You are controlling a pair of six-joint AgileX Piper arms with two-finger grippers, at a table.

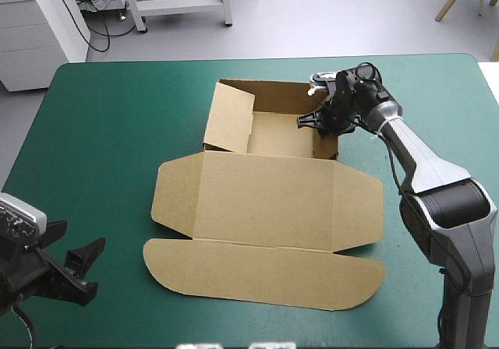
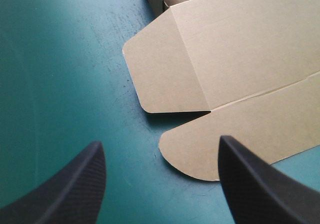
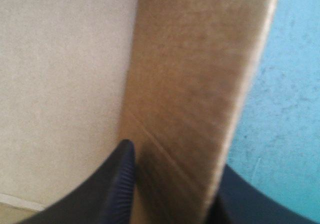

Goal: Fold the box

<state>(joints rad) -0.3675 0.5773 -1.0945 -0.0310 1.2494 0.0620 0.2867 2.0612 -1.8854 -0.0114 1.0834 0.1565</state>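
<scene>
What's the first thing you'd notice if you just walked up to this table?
The big brown box sprawls mid-table, its far end a tray with raised walls, its lid flat toward the near edge. The right pincer is closing on the tray's right wall, while the left pincer hangs open by the near-left corner.

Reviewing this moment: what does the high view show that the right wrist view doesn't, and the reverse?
Only the high view: the whole box, its far walls raised and its lid flat, and the left gripper, open over the teal-green cover, clear of the board. Only the right wrist view: the right gripper closing on the tray's right wall, one finger inside, one outside. Both: that gripper at that wall, with cover beside it.
</scene>
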